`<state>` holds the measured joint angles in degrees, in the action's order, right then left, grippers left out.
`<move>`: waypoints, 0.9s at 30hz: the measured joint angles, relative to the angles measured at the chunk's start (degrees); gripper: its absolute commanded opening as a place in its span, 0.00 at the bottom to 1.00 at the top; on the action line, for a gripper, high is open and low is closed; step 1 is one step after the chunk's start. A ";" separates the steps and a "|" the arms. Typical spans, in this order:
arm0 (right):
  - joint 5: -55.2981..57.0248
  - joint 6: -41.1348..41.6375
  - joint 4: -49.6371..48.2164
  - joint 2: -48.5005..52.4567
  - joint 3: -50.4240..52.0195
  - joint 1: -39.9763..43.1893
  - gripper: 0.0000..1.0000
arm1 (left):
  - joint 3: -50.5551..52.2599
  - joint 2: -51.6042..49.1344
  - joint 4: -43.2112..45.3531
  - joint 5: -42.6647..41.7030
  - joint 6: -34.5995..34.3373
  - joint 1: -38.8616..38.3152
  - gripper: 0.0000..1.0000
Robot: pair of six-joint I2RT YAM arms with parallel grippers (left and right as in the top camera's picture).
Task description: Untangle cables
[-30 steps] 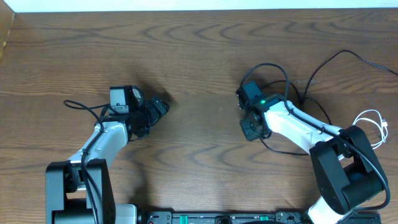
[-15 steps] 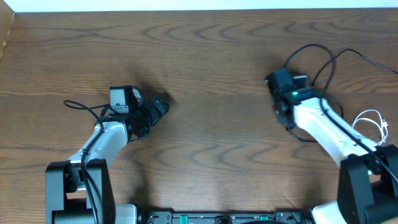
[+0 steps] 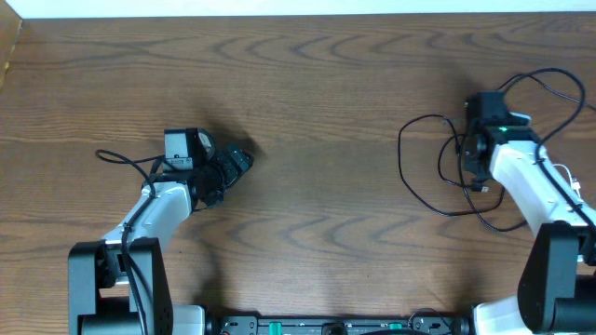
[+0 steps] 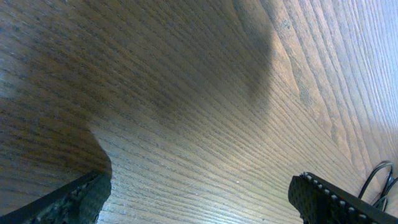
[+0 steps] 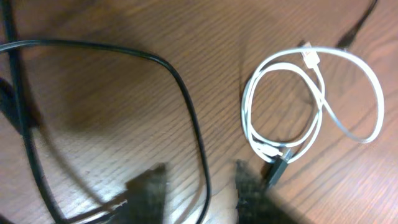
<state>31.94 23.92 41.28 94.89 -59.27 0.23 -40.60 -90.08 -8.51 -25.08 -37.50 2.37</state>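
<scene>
Separating black cable (image 5: 193, 118) from white cable (image 5: 311, 99), we judged; right gripper (image 5: 199, 183) stood parted astride the black, left gripper (image 4: 199, 193) wide, empty; next needed a clean lift away.

A big brown wooden table (image 3: 307, 84) fills almost the whole view from above, with dark wavy lines running along the wood. A thin bright white strip (image 3: 279, 7) runs past its far edge, and a bit of lighter wood (image 3: 6, 51) shows at the far left corner. Up close the table has fine stripes, and a soft dark shadow (image 4: 56, 93) lies on it.
</scene>
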 measured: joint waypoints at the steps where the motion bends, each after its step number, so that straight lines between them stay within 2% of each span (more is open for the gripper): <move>1: -0.70 -0.02 -0.04 0.00 0.00 0.79 0.54 | 0.00 0.00 0.02 -0.02 0.00 0.00 0.98; 2: -1.55 0.13 -0.39 0.00 0.02 1.62 0.59 | 0.00 0.00 0.02 -0.02 0.00 0.00 0.98; 4: -2.58 0.11 -0.94 0.00 0.07 2.91 0.61 | 0.00 0.00 0.00 -0.02 0.00 0.00 0.98; 10: -6.62 -0.04 -1.95 0.57 0.20 6.99 0.49 | 0.00 0.00 0.00 -0.02 -0.02 0.00 0.98; 15: -10.73 0.13 -2.43 3.82 0.20 10.34 0.45 | 0.00 0.00 0.00 -0.02 0.00 0.00 0.98; 16: -11.21 0.13 -2.54 4.85 0.22 10.84 0.42 | 0.00 0.00 0.00 -0.02 0.00 0.00 0.98; 18: -12.00 0.20 -2.97 6.93 0.24 11.47 0.28 | 0.00 0.00 0.00 -0.02 0.00 0.00 0.98; 20: -12.39 0.26 -3.58 8.85 0.37 11.82 0.03 | 0.00 0.00 0.00 -0.02 0.00 0.00 0.98; 27: -10.95 0.35 -9.55 11.28 0.28 11.87 0.01 | 0.00 0.00 0.00 -0.02 0.00 0.00 0.98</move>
<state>20.99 24.27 31.73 106.17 -58.98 12.10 -40.60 -90.08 -8.51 -25.10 -37.50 2.37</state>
